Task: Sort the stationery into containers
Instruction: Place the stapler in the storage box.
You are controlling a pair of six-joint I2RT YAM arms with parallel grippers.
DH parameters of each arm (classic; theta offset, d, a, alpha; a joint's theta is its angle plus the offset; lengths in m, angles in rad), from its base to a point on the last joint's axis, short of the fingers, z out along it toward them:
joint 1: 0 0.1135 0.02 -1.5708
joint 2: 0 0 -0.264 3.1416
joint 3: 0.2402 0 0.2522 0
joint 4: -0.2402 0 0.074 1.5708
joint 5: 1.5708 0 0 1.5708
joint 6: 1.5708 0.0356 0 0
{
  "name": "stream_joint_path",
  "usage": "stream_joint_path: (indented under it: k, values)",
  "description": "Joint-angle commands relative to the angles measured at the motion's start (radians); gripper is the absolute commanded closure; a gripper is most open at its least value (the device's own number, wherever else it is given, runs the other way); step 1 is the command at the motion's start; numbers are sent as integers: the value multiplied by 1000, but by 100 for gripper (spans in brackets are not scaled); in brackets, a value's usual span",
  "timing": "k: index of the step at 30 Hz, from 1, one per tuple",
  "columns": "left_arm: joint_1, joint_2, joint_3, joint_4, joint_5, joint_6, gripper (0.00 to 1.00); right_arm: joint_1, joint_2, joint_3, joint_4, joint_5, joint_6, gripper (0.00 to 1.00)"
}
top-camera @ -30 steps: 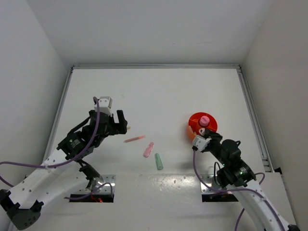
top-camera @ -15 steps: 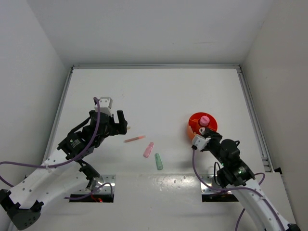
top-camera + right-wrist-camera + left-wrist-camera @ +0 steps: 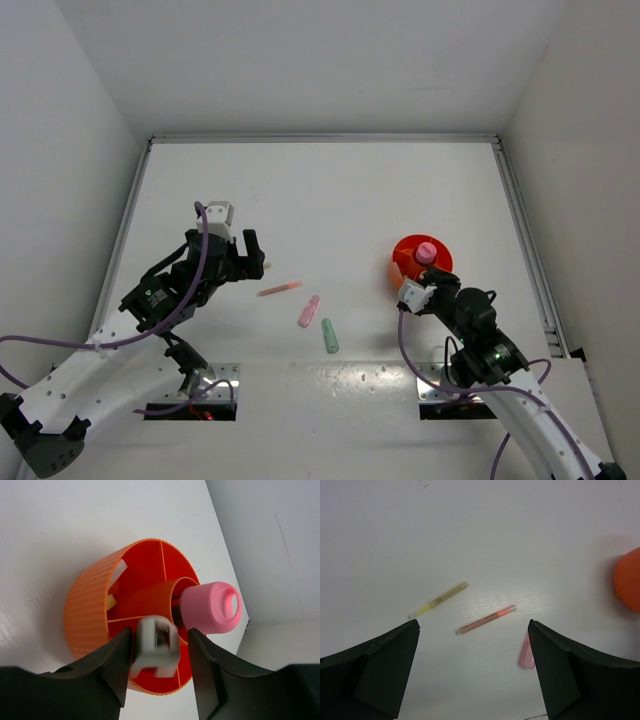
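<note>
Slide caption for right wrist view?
Right gripper releases a grey block at the orange tub, pink-capped tube in its hub.

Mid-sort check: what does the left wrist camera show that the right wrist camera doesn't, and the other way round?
Only left wrist: a thin yellow stick, a thin pink stick and part of a pink marker, loose on the table between the left gripper's wide-open fingers.
Only right wrist: the orange tub's divided inside, a pink-capped tube standing in its hub, and a blurred grey block between the right gripper's fingers, just released.
Both: the orange tub and the white table.
</note>
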Motion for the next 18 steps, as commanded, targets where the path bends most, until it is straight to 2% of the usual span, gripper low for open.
stream_joint_path:
  k: [1,12,15,18]
  values:
    - [10,-3,-1,27,1,12,4,-2,6,36,13,2,1,51]
    - [10,6,-1,27,1,12,4,-2,-41,102,-26,-36,28,51]
    - [10,6,-1,27,1,12,4,-2,-50,180,-85,-85,62,56]
    - [10,6,-1,36,24,21,4,8,-41,294,-167,-165,112,72]
